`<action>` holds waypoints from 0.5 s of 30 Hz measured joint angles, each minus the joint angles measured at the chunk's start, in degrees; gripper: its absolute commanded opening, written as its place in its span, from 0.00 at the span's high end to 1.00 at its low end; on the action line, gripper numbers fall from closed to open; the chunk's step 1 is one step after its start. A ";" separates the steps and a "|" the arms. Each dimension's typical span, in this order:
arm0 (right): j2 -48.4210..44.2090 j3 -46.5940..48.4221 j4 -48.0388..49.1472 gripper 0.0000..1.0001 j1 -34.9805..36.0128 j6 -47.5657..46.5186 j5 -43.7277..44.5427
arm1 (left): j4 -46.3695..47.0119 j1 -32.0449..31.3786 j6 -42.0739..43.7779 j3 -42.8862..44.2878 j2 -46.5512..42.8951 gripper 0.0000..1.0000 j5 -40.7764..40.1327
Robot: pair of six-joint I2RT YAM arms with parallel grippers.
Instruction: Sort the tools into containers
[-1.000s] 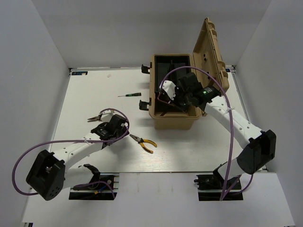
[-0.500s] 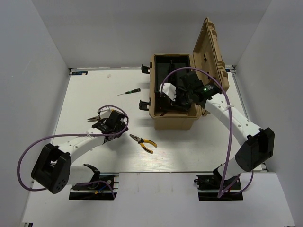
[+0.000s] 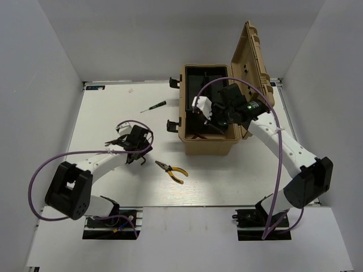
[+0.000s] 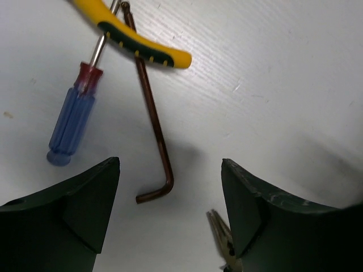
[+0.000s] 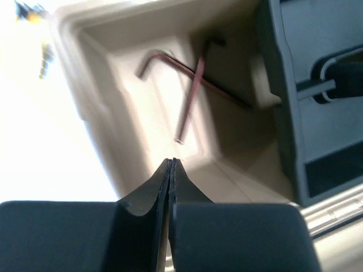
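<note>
The tan toolbox (image 3: 207, 141) stands open at the back right, lid up, with its black inner tray (image 5: 320, 85) inside. My right gripper (image 3: 199, 115) hangs over the box. In the right wrist view it (image 5: 172, 162) is shut and empty above two dark hex keys (image 5: 190, 93) on the box floor. My left gripper (image 3: 129, 144) is open and low over the table. In its wrist view it (image 4: 170, 190) brackets a brown hex key (image 4: 155, 122), beside a blue-handled screwdriver (image 4: 70, 127) and a yellow pliers handle (image 4: 142, 50). A second pair of pliers (image 3: 172, 171) lies to the right.
A thin dark-handled screwdriver (image 3: 155, 106) lies on the white table left of the box. Black latches (image 3: 173, 125) stick out of the box's left side. Pliers tips (image 4: 223, 241) show by my left gripper's right finger. White walls close in the table on three sides.
My left gripper has moved away from the near edge and now sits over the tool cluster at the left. My right gripper has shifted slightly over the open box and stays shut.
</note>
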 measured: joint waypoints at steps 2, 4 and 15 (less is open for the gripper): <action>-1.68 0.00 0.04 1.00 0.02 3.17 -3.17 | 0.20 0.46 0.44 1.84 2.62 0.18 -0.07; -3.72 0.00 0.07 1.00 0.02 5.97 -6.21 | 0.52 1.05 0.87 3.63 5.46 0.20 -0.20; -8.52 -2.84 3.02 1.00 0.04 14.45 -15.37 | 1.51 2.84 3.48 6.71 13.53 0.38 -2.08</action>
